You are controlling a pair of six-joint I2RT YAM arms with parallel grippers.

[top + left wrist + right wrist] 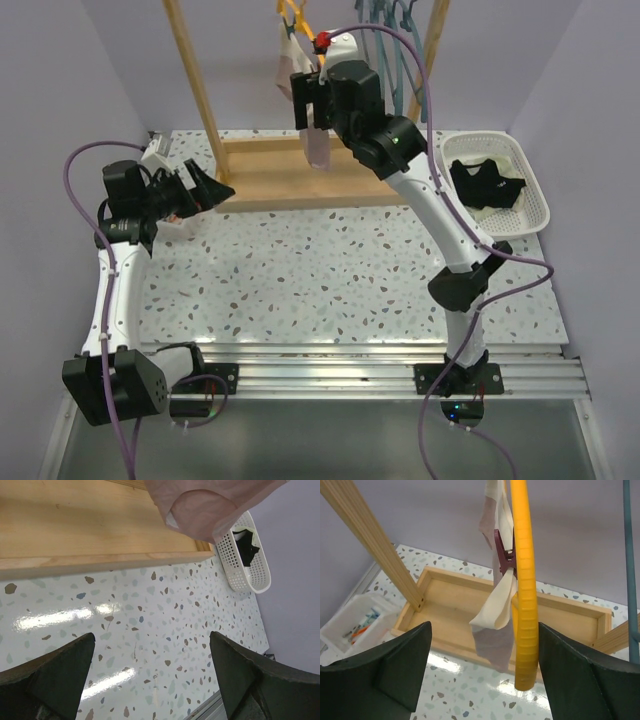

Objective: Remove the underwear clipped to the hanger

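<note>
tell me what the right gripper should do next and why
Probably close the right gripper on the pink underwear just below the red clip: its open jaws appear to flank the cloth, which hangs clipped to the yellow hanger.

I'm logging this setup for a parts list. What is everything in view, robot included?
pink-mauve underwear: 1, dusty pink, clipped to the yellow hanger
black underwear: 1, black, in the white basket
clip: 1, dark red, on the pink garment
yellow hanger: 1, yellow, between the rack's posts
teal hangers: several, teal, right of the yellow one
wooden rack: 1, pale wood, table's far side
white basket: 1, white, far right
small bin: 1, white, far left
table: 1, speckled white
left gripper: 1, black, open, low at left
right gripper: 1, black, open, straddling hanger and pink garment
</note>
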